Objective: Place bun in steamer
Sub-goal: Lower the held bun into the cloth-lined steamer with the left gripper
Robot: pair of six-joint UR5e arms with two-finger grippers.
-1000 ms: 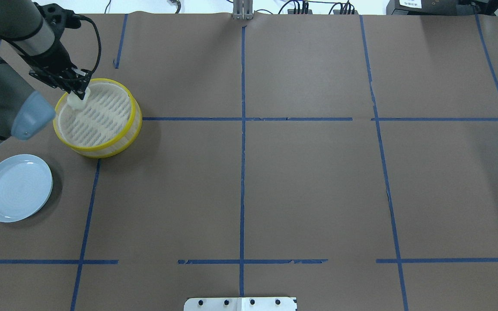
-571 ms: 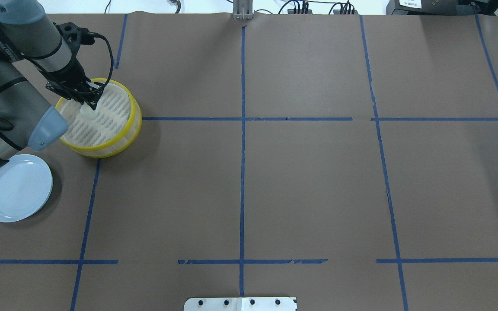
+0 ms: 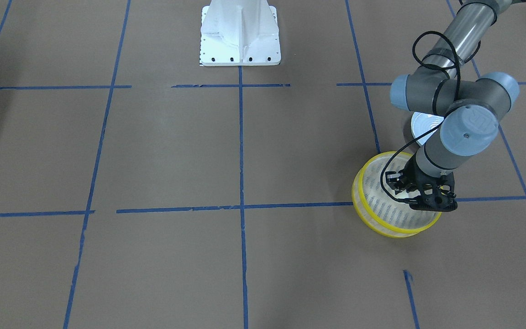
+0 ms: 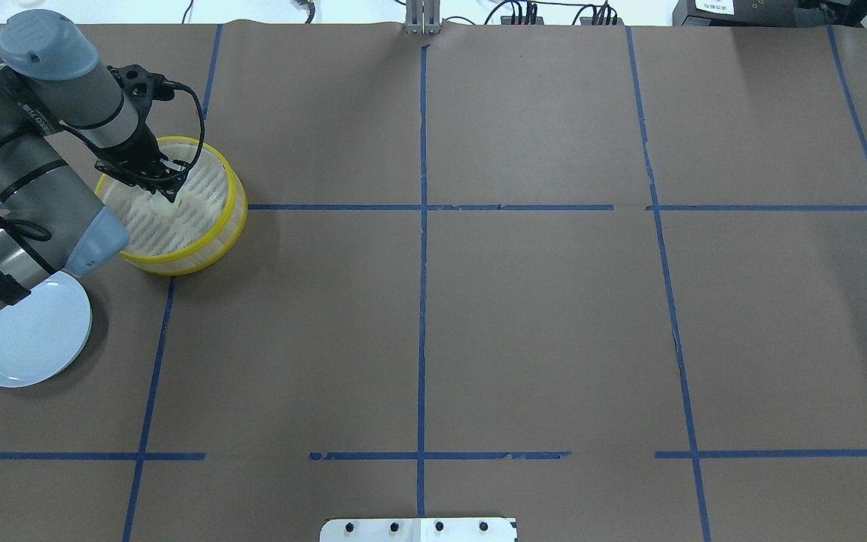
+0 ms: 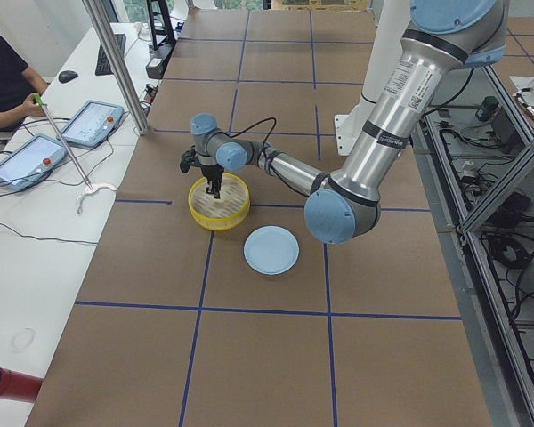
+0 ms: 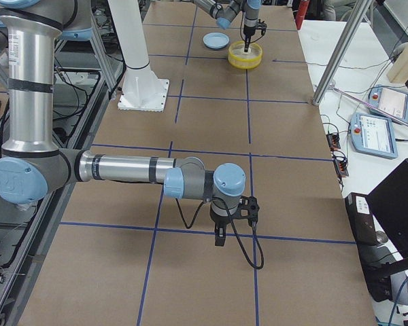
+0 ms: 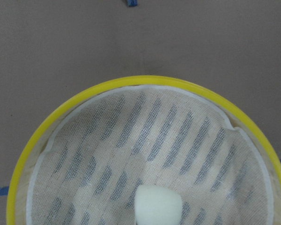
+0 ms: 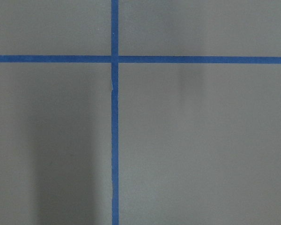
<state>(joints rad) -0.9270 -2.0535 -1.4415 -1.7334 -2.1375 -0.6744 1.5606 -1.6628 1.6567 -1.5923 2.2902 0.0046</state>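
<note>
Left jaws seemingly hold bun [image 7: 158,206] inside steamer [image 7: 145,80] rim.

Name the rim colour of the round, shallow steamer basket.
Yellow: the rim of the steamer basket shows best in the left wrist view.

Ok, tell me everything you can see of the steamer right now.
The steamer is a round, shallow basket with yellow top and bottom rims, pale translucent sides and a slotted whitish floor that looks cloth-lined. It stands upright on the brown paper-covered table, on the robot's left side, apart from the light blue plate. The left gripper reaches down inside it, holding the bun over the floor; whether the bun touches the floor cannot be told.
</note>
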